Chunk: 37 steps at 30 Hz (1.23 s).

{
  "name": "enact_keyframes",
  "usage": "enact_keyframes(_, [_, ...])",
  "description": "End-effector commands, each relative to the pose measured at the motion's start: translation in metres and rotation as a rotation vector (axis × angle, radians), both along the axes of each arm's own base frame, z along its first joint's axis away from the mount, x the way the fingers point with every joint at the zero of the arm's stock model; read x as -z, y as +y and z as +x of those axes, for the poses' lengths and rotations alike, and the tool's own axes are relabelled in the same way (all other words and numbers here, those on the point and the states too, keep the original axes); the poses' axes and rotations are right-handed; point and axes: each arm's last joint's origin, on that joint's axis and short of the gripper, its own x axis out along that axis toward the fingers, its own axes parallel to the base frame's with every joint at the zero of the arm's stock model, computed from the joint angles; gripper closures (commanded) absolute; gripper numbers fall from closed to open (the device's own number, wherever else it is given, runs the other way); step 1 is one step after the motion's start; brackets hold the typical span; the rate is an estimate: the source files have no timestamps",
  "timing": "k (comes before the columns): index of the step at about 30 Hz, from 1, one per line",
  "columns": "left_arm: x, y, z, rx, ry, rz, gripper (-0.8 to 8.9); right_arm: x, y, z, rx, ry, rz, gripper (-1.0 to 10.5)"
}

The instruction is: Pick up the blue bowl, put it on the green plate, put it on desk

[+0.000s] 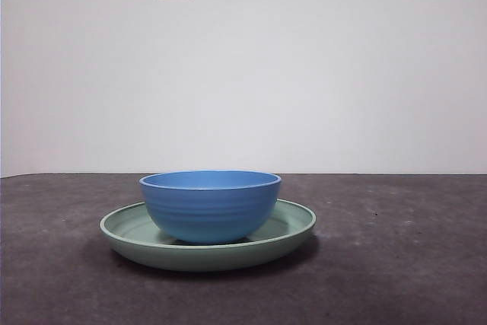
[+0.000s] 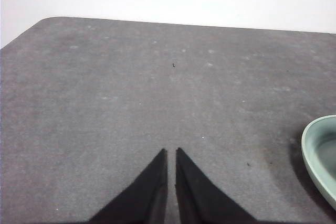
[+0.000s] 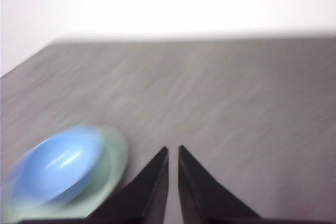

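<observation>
The green plate (image 1: 208,249) lies nearest the front camera, flat on the desk (image 1: 396,264), and the blue bowl (image 1: 211,205) sits upright inside it, roughly centred and resting on the plate's floor. By how things lie, the bowl has been placed on the plate; the remaining part seems to be drawing the arms away.

Neither arm shows in the front view. The left gripper (image 2: 171,153) hangs over bare desk with its jaws drawn almost together and nothing between them; only an edge of the plate shows off to one side. The right gripper (image 3: 173,150) also has its jaws nearly touching and empty, with the plate and bowl close beside it; that view is smeared, so its exact offset from the plate is probably not to be trusted.

The risks from here: jaws this narrow cannot straddle the bowl's wall, so coming down on the plate without opening would knock the rim. The plate's inside looks glossy, and a sideways nudge could slide the bowl or drag the plate along.
</observation>
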Motion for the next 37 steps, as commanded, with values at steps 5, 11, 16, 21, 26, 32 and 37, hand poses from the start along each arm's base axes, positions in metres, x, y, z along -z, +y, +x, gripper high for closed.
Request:
enact_keyframes(5, [0.007,0.0,0.001,-0.003,0.025,0.0,7.87,0.079,-0.014,0.025,0.259,-0.152,-0.095,9.2])
enact_keyframes(11, [0.007,0.0,0.001,-0.003,0.025,0.0,7.87,0.127,-0.017,0.04,0.315,-0.067,-0.121,9.2])
enact_keyframes(16, [0.007,0.0,0.001,-0.003,0.023,0.0,7.87,0.131,-0.017,0.04,0.317,-0.052,-0.149,9.2])
enact_keyframes(21, [0.007,0.0,0.001,-0.003,0.023,0.0,7.87,0.133,-0.017,0.04,0.313,-0.035,-0.154,9.2])
enact_keyframes(26, [0.007,0.0,0.001,-0.003,0.023,0.0,7.87,0.133,-0.017,0.04,0.317,-0.036,-0.154,9.2])
enact_keyframes(32, [0.007,0.0,0.001,-0.003,0.023,0.0,7.87,0.132,-0.017,0.04,0.319,-0.043,-0.153,9.2])
enact_keyframes(37, [0.007,0.0,0.001,-0.003,0.023,0.0,7.87,0.131,-0.017,0.04,0.32,-0.051,-0.152,9.2])
